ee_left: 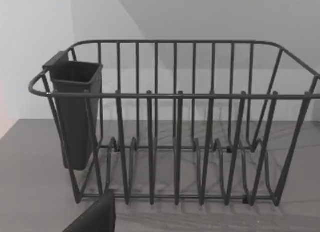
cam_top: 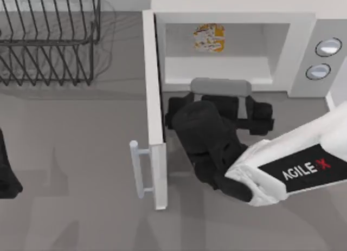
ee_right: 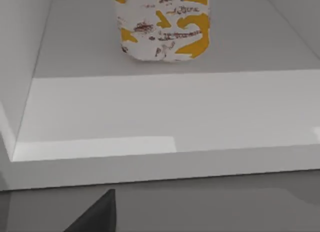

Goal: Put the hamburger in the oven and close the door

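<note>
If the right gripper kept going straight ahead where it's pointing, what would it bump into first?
Probably the hamburger. The right gripper points into the open oven, where the hamburger sits at the back; nothing else seems to lie between, though depth is hard to judge.

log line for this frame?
hamburger: inside oven | door: open | right gripper: outside cavity | left arm: parked left
</note>
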Controlling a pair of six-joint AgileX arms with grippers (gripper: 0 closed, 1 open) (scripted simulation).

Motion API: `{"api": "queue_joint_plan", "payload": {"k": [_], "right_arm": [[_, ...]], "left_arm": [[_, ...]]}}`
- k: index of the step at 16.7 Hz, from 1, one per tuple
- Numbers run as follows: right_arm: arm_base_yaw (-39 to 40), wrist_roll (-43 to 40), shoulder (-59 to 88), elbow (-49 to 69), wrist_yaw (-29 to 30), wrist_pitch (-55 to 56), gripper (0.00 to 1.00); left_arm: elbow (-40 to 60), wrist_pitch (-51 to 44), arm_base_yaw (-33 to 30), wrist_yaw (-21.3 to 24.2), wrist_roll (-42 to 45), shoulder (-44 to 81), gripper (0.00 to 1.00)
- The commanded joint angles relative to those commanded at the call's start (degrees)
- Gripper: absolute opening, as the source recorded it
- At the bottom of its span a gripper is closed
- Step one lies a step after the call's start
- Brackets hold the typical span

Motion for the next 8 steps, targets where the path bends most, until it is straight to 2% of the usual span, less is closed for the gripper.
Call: {"api": "queue_joint_plan", "payload": {"k": [8], "right_arm": [[0.0, -0.1, -12.3, 4.8, -0.2, -17.5, 1.0]], "left_arm": [[0.0, 0.0, 0.0, 0.0, 0.0, 0.0, 1.0]]}}
